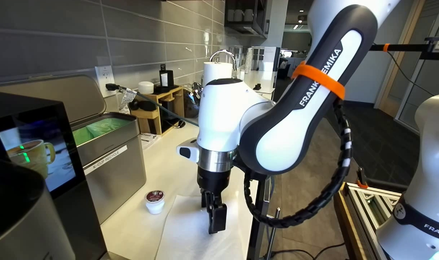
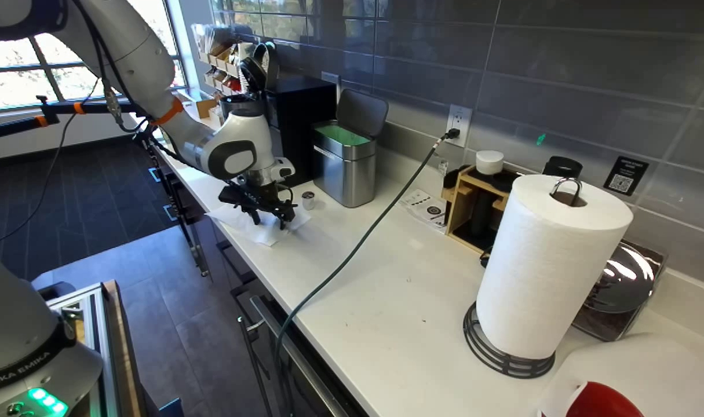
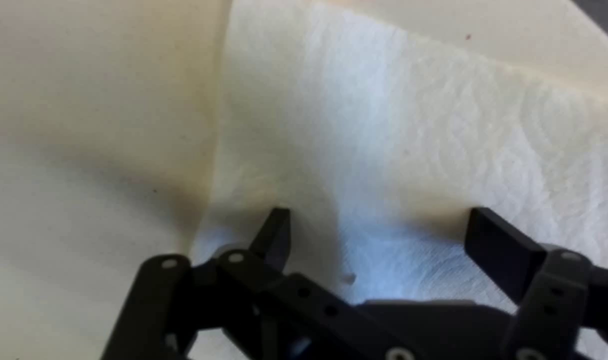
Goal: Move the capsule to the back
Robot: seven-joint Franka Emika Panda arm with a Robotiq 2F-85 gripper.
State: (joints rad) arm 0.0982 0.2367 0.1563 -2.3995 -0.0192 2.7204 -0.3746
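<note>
We found the capsule (image 1: 155, 202) upright on the pale tabletop (image 1: 165, 169), dark top uppermost and whitish body below; in an exterior view it stood just left of a white paper sheet (image 1: 196, 245) and to the right of an open steel bin (image 1: 118, 180) with a green liner (image 1: 107, 127). In the wrist view the claw (image 3: 379, 215) had its fingers (image 3: 506, 252) wide apart over that sheet, which showed between them; whether the tips touched the paper we could not tell. In both exterior views the claw pointed down near the capsule, apart from it. We saw a black machine (image 1: 73, 213) at near left in an exterior view, and a white paper roll (image 2: 551, 266) stood at near right in an exterior view, well apart from the claw.
</note>
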